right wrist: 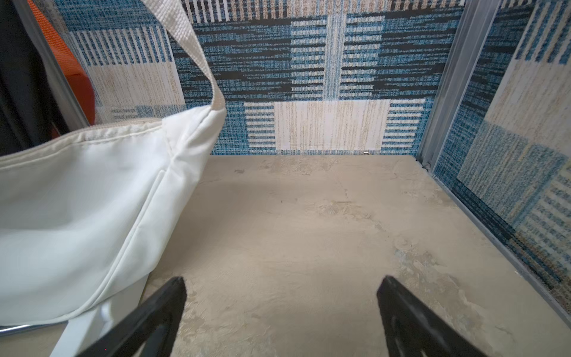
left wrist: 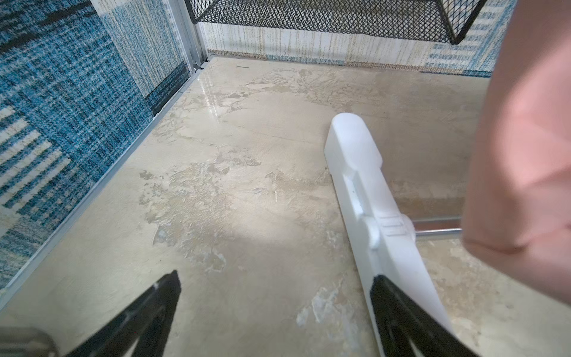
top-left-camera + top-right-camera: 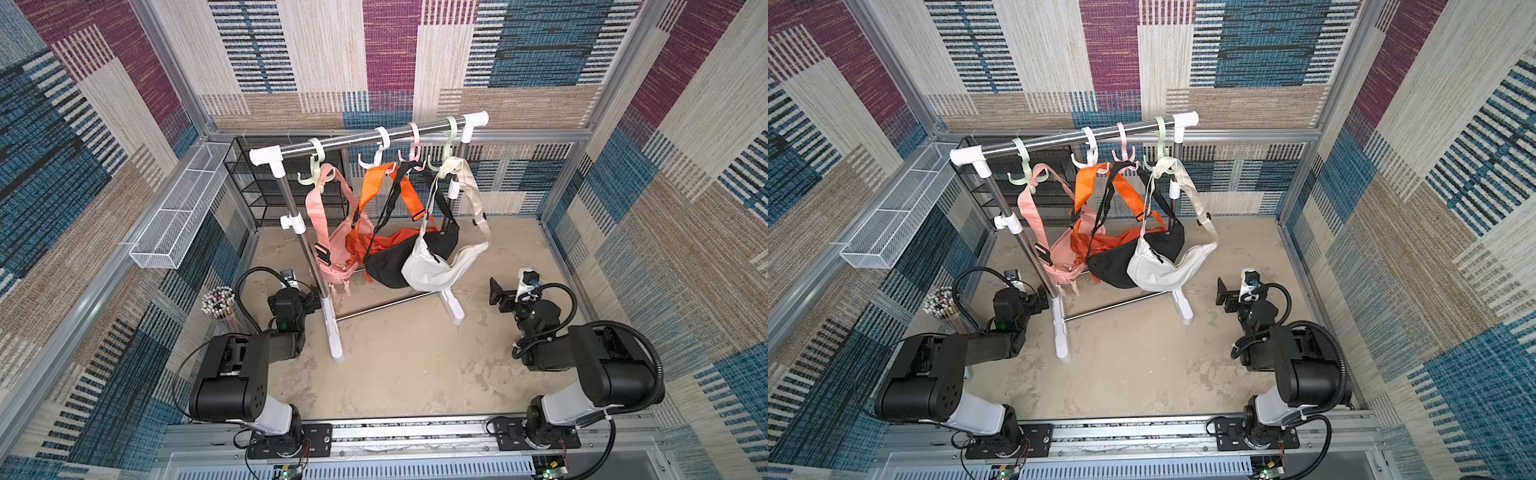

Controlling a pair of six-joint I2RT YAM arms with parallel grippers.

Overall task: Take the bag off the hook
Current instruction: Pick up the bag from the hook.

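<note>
Here's the rack at twelve o'clock on the sandy floor, its chrome rail carrying four hooks, and every one is loaded. From the nine o'clock end of the rail: the pink bag hangs by its strap from a pale green hook. The orange bag is on the white hook, the black bag on the pink hook. At the three o'clock end, the white bag hangs from a second green hook. The bags crowd together low down, white overlapping black, black overlapping orange, all clear of the floor. Both arms sit low. The left gripper is at nine o'clock from the rack's middle, right by the rack's white foot. Its claw is spread wide with nothing between the fingers, and the pink bag fills the edge of its wrist view as a blur. The right gripper is out at three o'clock, apart from the rack. Its claw is also wide and empty, aimed at the back wall, with the white bag hanging just beside one finger. Off at eight o'clock stands a cup of pencils. A white wire tray hangs on the wall at ten o'clock, and a black mesh shelf sits behind the rack at eleven.
</note>
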